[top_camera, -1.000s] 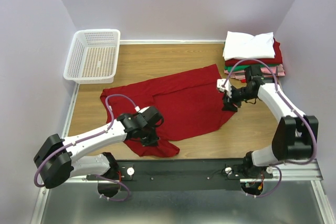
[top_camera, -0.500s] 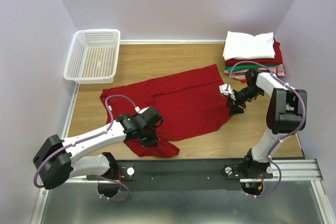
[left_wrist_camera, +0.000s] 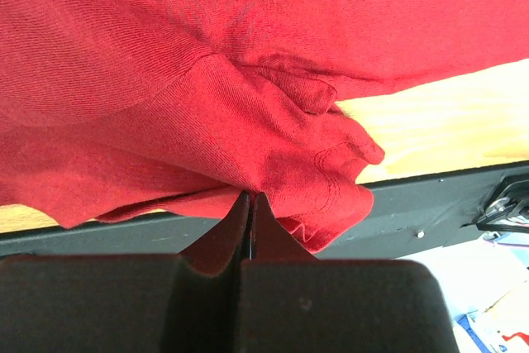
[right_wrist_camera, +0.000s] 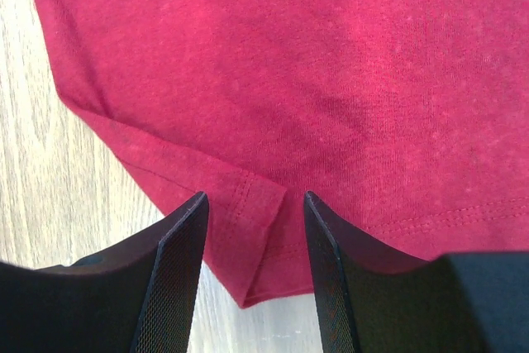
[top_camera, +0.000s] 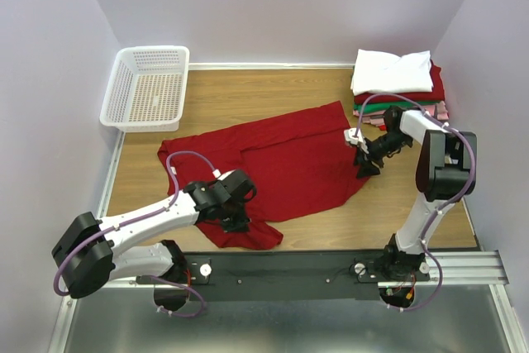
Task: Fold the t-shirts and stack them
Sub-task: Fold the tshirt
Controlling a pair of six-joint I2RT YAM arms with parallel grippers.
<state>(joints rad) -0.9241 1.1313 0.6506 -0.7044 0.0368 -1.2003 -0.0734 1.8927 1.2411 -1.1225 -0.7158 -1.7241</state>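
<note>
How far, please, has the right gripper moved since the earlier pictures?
Yes, only slightly: the right gripper stays over the red t-shirt's right edge, while its elbow has swung back toward the folded stack.

plain dark red t-shirt (top_camera: 281, 159), white mesh basket (top_camera: 147, 88), pale wood table (top_camera: 248, 93).

Lab robot test cell, not a home.

Plain lilac partition walls (top_camera: 281, 6) boxed in a small wooden tabletop (top_camera: 248, 93) on three sides, no furniture or decor. Two robot arms, left (top_camera: 140, 225) and right (top_camera: 434, 179), were bolted to a black metal rail (top_camera: 289, 270) at 6 o'clock, with loose purple cabling (top_camera: 178, 163) and a bare metal sheet (top_camera: 273, 328) below the rail. Props were staged: a white mesh basket (top_camera: 147, 87) at 10 o'clock, a stack of folded t-shirts (top_camera: 398, 82) at 2 o'clock, a dark red t-shirt (top_camera: 273, 163) spread mid-table.
</note>
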